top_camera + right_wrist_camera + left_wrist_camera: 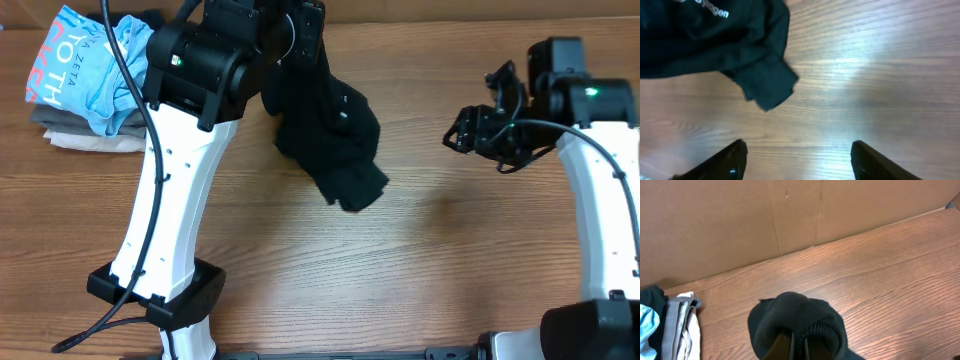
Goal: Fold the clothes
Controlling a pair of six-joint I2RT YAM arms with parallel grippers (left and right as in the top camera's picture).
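Observation:
The black garment [330, 125] hangs bunched from my left gripper [300, 45] near the table's back middle, its lower end hanging clear above the wood. In the left wrist view the fingers [799, 347] are shut on a fold of the black garment [800, 315]. My right gripper [462, 135] is open and empty, off to the right of the garment. In the right wrist view its two fingertips [797, 152] are spread wide over bare wood, and the garment [715, 40] with white lettering hangs at the upper left.
A light blue shirt [85, 65] with pink-and-white lettering lies on grey and beige folded garments [75, 135] at the back left. A cardboard wall [765, 215] stands behind the table. The wooden table [400, 260] stretches across the front.

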